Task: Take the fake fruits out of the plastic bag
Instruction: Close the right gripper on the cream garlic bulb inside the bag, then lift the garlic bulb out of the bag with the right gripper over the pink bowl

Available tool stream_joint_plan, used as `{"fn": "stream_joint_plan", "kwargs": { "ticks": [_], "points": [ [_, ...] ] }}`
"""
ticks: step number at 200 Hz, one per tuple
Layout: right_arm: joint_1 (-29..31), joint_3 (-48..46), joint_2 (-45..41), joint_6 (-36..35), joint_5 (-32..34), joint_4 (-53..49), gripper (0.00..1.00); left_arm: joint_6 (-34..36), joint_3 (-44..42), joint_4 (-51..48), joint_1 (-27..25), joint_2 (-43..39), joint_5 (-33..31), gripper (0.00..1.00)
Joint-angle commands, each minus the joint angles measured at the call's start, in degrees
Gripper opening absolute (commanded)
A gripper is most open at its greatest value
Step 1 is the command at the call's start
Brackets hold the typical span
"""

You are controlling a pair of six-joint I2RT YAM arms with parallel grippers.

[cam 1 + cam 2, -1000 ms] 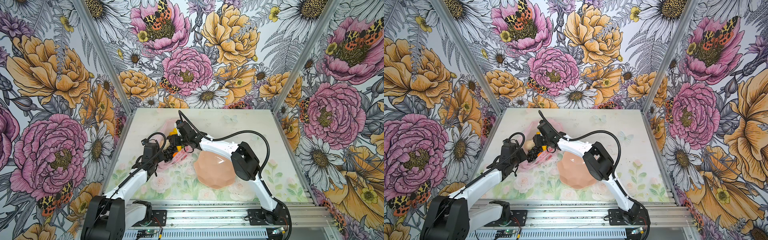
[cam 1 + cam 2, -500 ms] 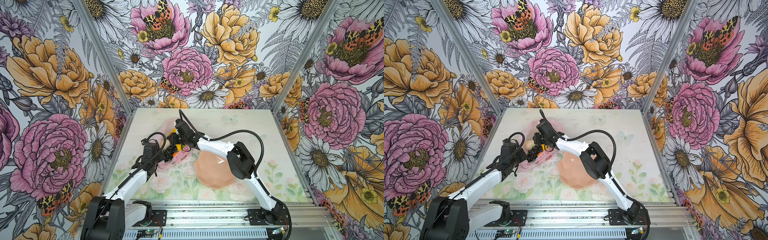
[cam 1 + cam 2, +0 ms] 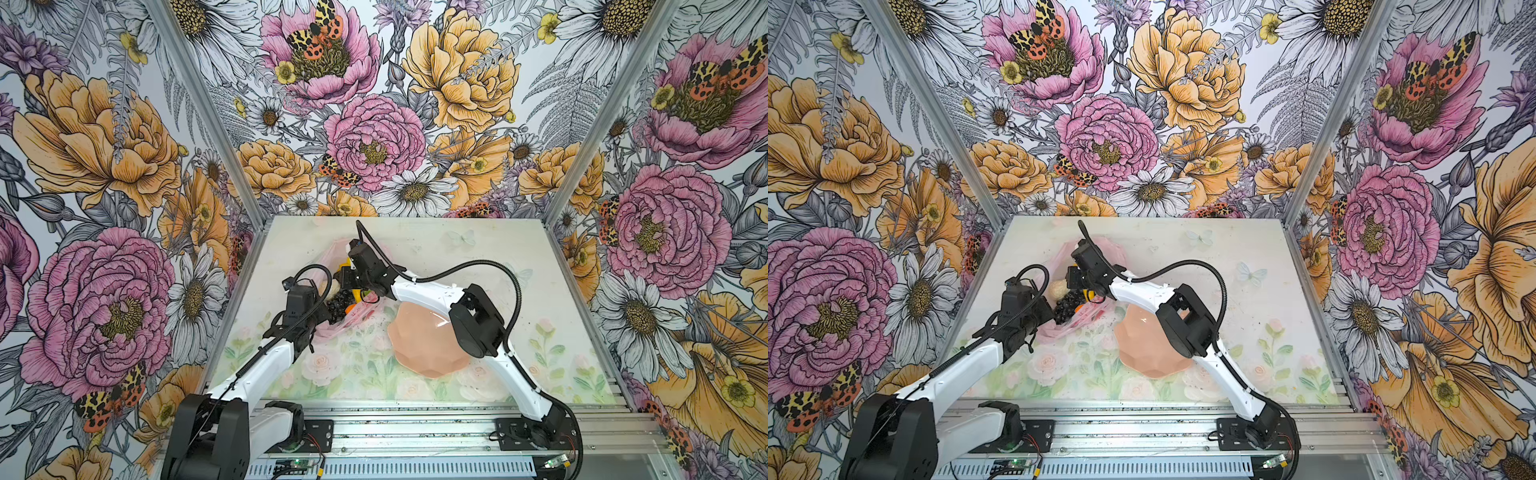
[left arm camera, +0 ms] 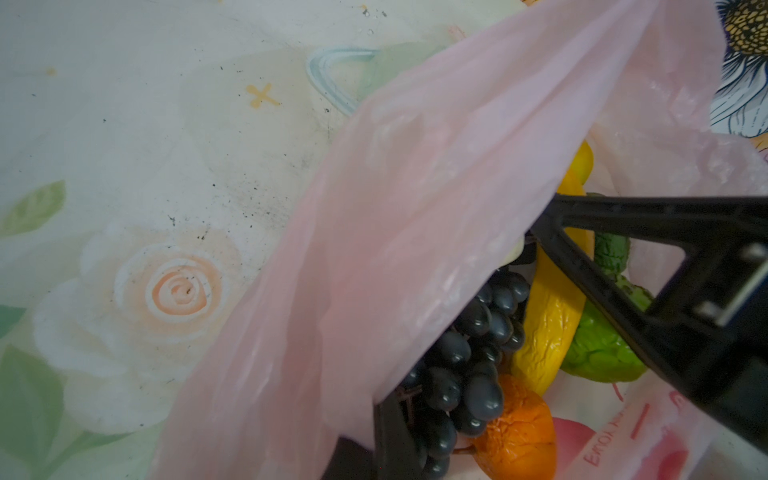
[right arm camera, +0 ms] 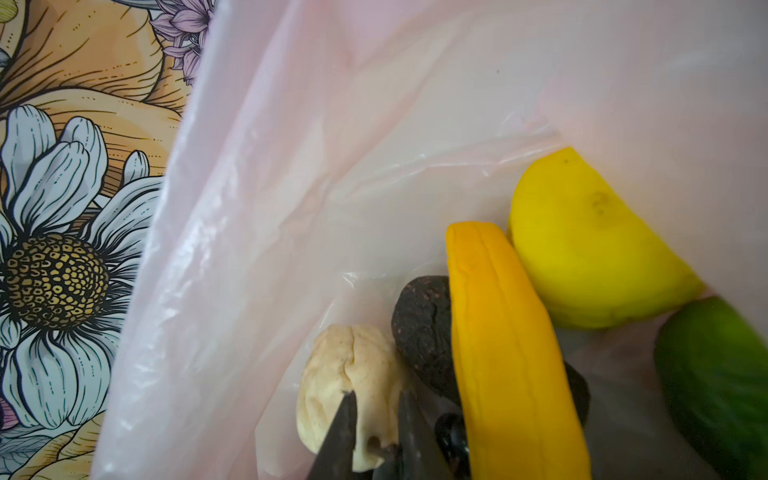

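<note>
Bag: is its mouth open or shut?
Open: the left gripper holds one edge of the bag up, and banana, grapes and orange show inside.

the plastic bag (image 3: 328, 259) lies on the table (image 3: 478, 249) toward its rear left; the bowl (image 3: 419, 345) sits to the bag's right, nearer the front, just beside it. in the bag, the grape bunch (image 4: 469, 365) touches the orange (image 4: 519, 432), the banana (image 5: 511, 353) runs between the lemon (image 5: 590, 249) and the oval piece (image 5: 419, 328), and the lumpy piece (image 5: 349, 365) lies against the oval.
</note>
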Motion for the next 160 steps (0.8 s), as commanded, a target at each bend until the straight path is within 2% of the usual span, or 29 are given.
{"fn": "stream_joint_plan", "kwargs": {
  "ticks": [1,18,52,112,160],
  "points": [
    [-0.4,1.9,1.2,0.1,-0.6,0.8,0.21,-0.1,-0.6,0.8,0.4,-1.1,0.9,0.00],
    [-0.4,2.0,1.2,0.1,-0.9,0.8,0.17,-0.1,-0.6,0.8,0.4,-1.1,1.0,0.00],
    [-0.2,1.9,0.5,-0.3,-0.9,0.8,0.00,-0.2,-0.5,0.8,0.4,-1.0,1.0,0.00],
    [0.6,1.7,-2.7,-3.4,0.3,0.6,0.00,-0.2,-0.5,0.7,0.4,-1.0,0.6,0.00],
    [1.9,-1.0,-8.6,-8.3,2.9,0.4,0.00,-0.4,-0.9,0.6,0.5,-1.7,0.0,0.00]
  ]
}}
